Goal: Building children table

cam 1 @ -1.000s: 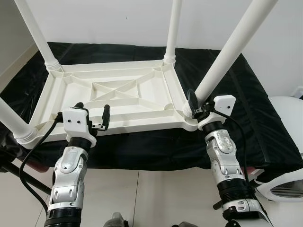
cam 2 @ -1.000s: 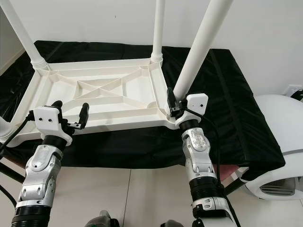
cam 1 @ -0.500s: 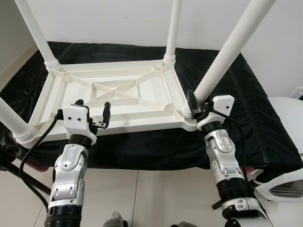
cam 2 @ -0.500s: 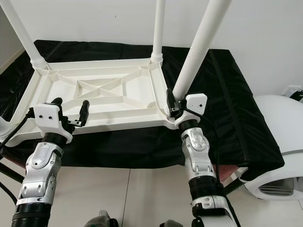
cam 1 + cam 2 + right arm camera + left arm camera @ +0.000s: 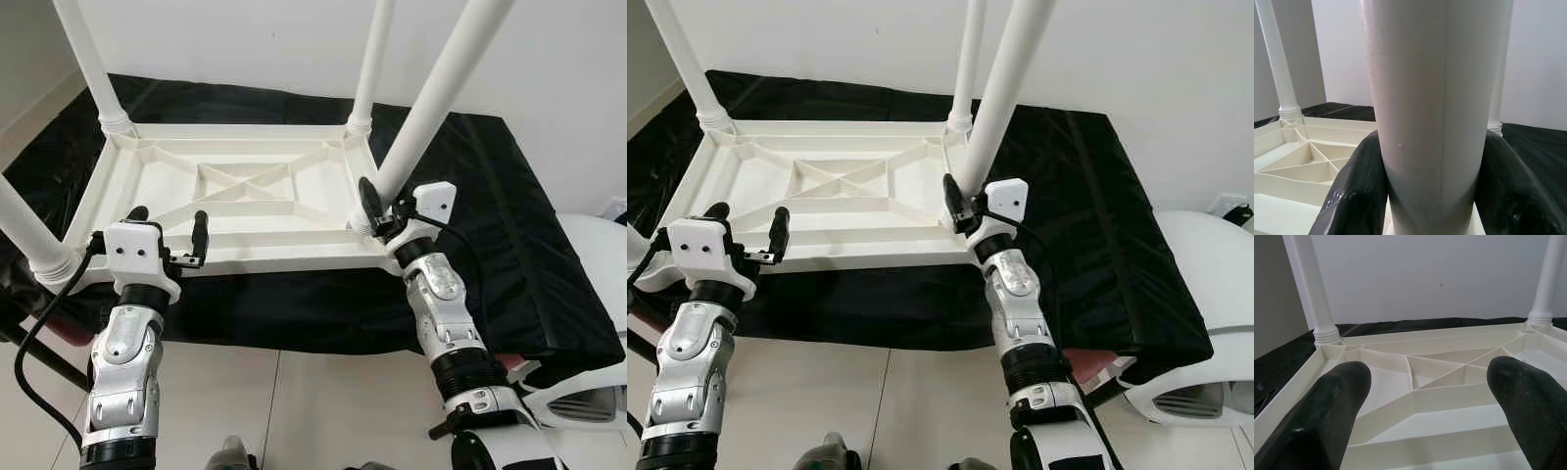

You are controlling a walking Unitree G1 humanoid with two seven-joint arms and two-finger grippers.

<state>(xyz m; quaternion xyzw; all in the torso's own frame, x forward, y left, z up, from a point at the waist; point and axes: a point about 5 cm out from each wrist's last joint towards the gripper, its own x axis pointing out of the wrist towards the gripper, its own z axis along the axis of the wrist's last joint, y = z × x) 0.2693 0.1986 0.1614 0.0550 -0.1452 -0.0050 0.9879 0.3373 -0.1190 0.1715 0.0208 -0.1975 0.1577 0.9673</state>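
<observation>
Here, right gripper jaws clamping table leg, left gripper jaws spread, empty

From where I stand there is no writing to read anywhere: no label, brand, number or sign.

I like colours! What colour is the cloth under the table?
Black. The cloth under the upturned white table shows best in the left eye view.
</observation>
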